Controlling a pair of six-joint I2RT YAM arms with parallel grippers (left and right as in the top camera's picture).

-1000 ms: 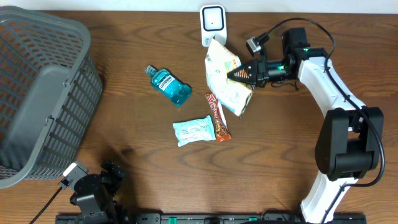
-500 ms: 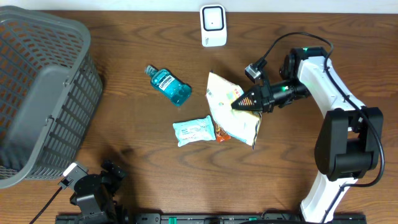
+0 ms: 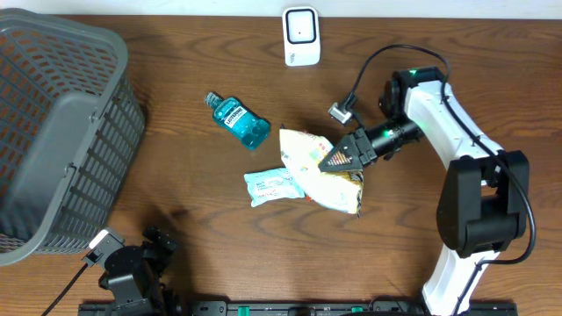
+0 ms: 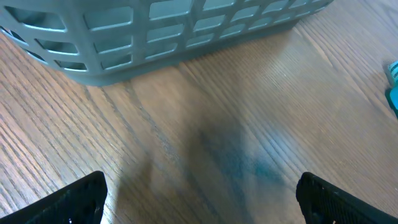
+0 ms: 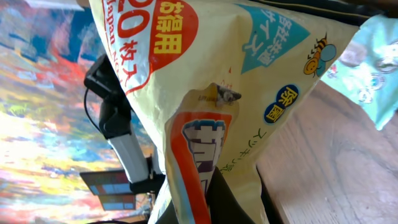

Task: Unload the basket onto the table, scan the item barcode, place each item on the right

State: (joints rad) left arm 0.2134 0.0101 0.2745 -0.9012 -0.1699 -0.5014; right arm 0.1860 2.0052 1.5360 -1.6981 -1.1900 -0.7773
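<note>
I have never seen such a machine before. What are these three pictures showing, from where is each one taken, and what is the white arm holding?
This is a robot with two arms at a wooden table. One picture looks down from a camera above the table. The other two come from small cameras on each arm's wrist.

From above, the white right arm's gripper is shut on a yellow snack bag. The right wrist picture shows that same bag very close. On the table lie a blue mouthwash bottle, a pale teal packet and a grey basket. A small white scanner stands at the far edge.

The left gripper is open and holds nothing; its picture shows only its two dark fingertips, the wood, the basket's side and a bit of the blue bottle.
</note>
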